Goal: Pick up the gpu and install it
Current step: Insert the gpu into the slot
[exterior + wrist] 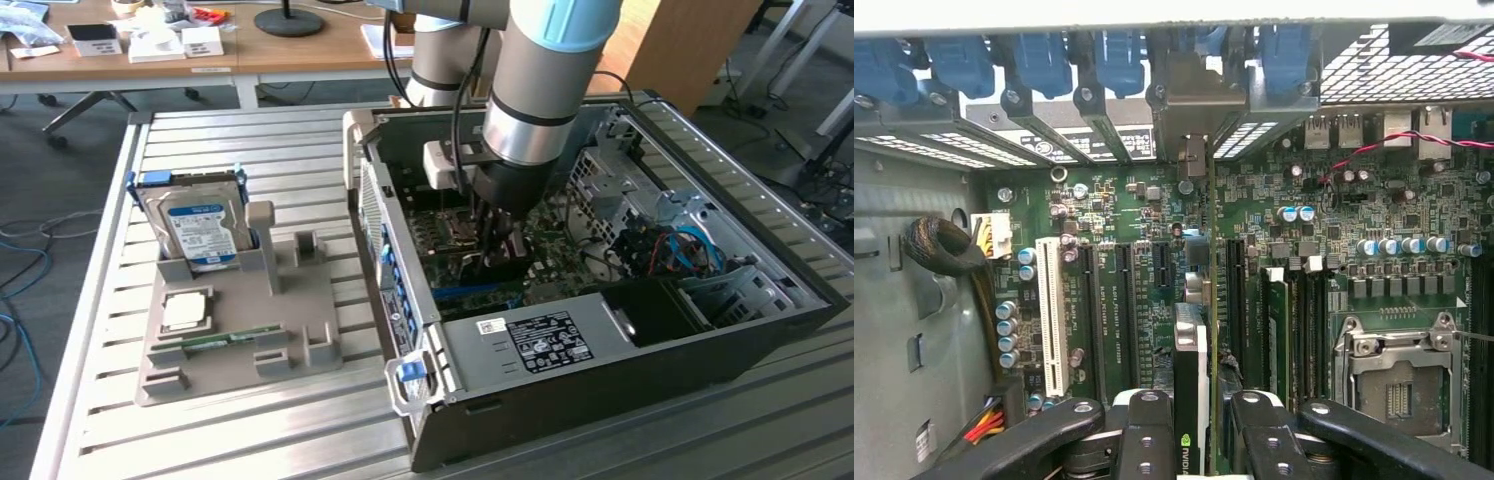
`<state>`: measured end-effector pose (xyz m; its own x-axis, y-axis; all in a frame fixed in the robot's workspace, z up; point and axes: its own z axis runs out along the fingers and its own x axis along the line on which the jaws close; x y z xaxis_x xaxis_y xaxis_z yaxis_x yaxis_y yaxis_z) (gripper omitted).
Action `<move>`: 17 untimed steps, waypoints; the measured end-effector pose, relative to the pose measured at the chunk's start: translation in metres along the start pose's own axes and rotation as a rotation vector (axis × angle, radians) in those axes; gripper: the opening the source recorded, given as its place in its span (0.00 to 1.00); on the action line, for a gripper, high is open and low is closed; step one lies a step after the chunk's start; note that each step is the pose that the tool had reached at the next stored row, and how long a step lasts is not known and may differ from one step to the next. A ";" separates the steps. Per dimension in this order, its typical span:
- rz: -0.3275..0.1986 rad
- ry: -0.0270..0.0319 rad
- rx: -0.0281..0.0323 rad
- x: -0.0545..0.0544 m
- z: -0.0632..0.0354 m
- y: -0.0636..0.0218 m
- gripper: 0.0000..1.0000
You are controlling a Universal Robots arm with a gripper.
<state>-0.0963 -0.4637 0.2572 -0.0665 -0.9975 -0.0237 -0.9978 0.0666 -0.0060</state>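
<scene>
Gripping the gpu point(1194, 400) by its upper edge, the tool point(1199, 440) has its fingers point(1144, 430) clamped on either side of the thin card, which stands on edge over the motherboard point(1144, 270) inside the case point(534, 390). In the exterior view the tool point(497, 235) is sunk deep in the open case, near its middle. The card looks light and stiff but fragile: a board with a cooler shroud along it and a contact edge below, so a hold on the plain top edge seems the safest place, as taken here. Any tilt would likely bind it in a slot point(1119, 310).

Room is tight. Slots run side by side just beside the card, the rear brackets point(1184, 100) and blue clips point(1114, 55) stand at the far end, and the CPU socket point(1399, 375) lies off to one side. To the exterior view's left, well apart on the worktop point(240, 430), a holder point(240, 340) carries a hard drive point(198, 225).
</scene>
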 end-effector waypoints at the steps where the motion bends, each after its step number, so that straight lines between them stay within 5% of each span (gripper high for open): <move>1: 0.000 -0.0001 0.0000 0.000 0.0000 0.0000 0.27; 17: 0.000 -0.0010 0.0000 0.000 0.0031 0.0002 0.27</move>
<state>-0.0965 -0.4637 0.2541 -0.0665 -0.9975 -0.0247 -0.9978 0.0667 -0.0060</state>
